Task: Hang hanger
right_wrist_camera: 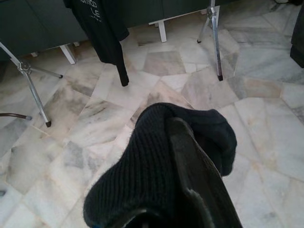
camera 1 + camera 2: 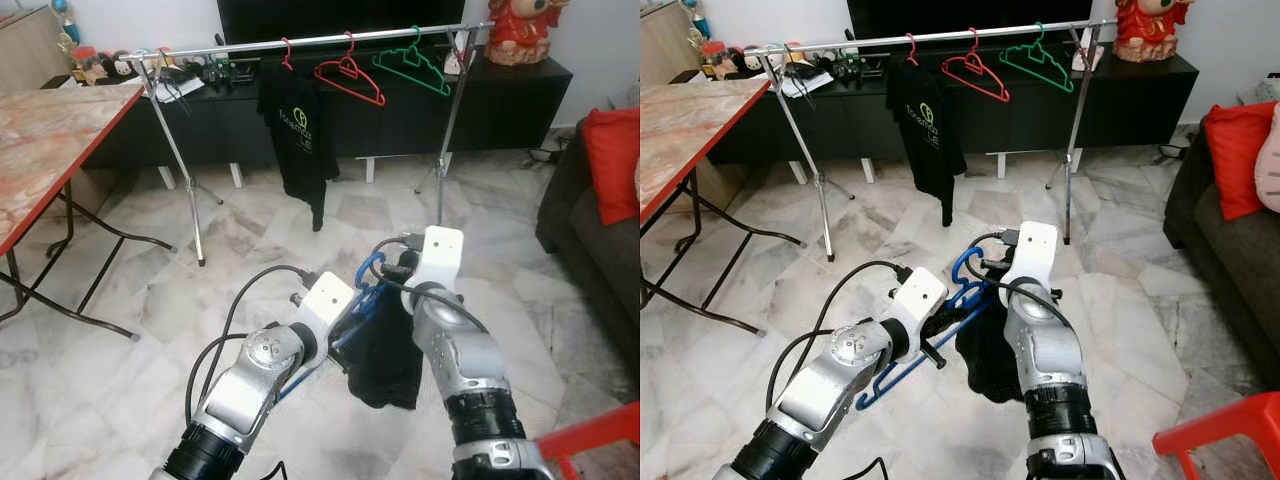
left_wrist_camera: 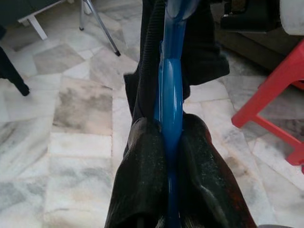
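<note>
My left gripper (image 3: 169, 124) is shut on the shoulder of a blue plastic hanger (image 3: 170, 90), whose hook (image 2: 370, 268) rises between my two wrists. A black knitted garment (image 2: 385, 350) hangs from the hanger. My right gripper (image 1: 164, 128) is shut on a fold of this garment (image 1: 142, 161), which covers one finger. Both grippers are held low in front of me, well short of the clothes rack. The silver rack rail (image 2: 320, 40) runs across the back and carries a black T-shirt (image 2: 298, 130), a bare red hanger (image 2: 348, 78) and a bare green hanger (image 2: 410, 65).
A folding table (image 2: 40, 130) with a red edge stands to the left. A dark sofa with a red cushion (image 2: 610, 160) is on the right and a red stool (image 2: 590, 440) sits near my right side. A black cabinet (image 2: 520, 100) runs behind the rack. Marble floor lies between.
</note>
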{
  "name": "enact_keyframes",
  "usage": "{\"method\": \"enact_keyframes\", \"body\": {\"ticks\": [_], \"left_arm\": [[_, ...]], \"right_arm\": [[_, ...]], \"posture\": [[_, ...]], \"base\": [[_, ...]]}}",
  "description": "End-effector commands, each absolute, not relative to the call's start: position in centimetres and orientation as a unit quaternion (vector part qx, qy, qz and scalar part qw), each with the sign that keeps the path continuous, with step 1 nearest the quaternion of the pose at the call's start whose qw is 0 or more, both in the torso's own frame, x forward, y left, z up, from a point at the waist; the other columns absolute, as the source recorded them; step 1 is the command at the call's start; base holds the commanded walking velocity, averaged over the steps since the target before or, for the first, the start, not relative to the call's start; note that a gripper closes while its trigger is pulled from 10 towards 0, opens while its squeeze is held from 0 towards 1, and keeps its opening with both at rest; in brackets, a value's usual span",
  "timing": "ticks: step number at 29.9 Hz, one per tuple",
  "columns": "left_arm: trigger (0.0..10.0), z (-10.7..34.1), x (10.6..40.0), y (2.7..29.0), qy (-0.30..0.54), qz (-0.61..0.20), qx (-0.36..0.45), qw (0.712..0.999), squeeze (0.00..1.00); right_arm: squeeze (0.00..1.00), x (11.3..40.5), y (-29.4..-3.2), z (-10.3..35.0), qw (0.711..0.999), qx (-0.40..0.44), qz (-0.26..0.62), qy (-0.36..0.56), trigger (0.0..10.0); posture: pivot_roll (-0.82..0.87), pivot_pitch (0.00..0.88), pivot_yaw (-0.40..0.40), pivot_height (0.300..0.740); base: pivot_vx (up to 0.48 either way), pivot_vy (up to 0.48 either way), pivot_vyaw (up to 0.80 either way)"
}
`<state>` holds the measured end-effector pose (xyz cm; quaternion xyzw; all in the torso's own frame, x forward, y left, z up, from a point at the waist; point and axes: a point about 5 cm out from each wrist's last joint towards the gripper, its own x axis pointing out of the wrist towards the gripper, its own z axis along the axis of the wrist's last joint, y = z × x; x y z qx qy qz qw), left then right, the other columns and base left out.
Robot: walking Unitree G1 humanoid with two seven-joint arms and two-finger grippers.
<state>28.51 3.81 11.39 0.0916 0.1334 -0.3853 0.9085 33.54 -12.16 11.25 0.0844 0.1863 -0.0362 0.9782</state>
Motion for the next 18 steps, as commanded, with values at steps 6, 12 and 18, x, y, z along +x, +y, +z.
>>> {"method": "enact_keyframes", "body": {"ticks": [6, 12, 18], "left_arm": [[10.0, 11.3, 28.3, 3.2, 0.148, -0.400, 0.039, 0.904, 0.00], [10.0, 12.0, 28.4, 2.7, 0.144, -0.411, -0.006, 0.900, 0.00], [10.0, 11.6, 28.0, 3.0, 0.154, -0.423, 0.017, 0.893, 0.00]], "right_arm": [[0.00, 33.2, -10.6, 15.2, 0.978, 0.165, -0.003, 0.129, 10.0], [0.00, 32.8, -10.4, 16.4, 0.993, 0.042, 0.059, 0.090, 10.0], [0.00, 33.5, -14.7, 16.1, 0.992, -0.094, -0.003, 0.089, 10.0]], "posture": [[-0.04, 0.000, 0.064, 0.740], [-0.04, 0.000, 0.064, 0.740], [-0.04, 0.000, 0.066, 0.740]], "base": [[0.000, 0.000, 0.00], [0.000, 0.000, 0.00], [0.000, 0.000, 0.00]]}}
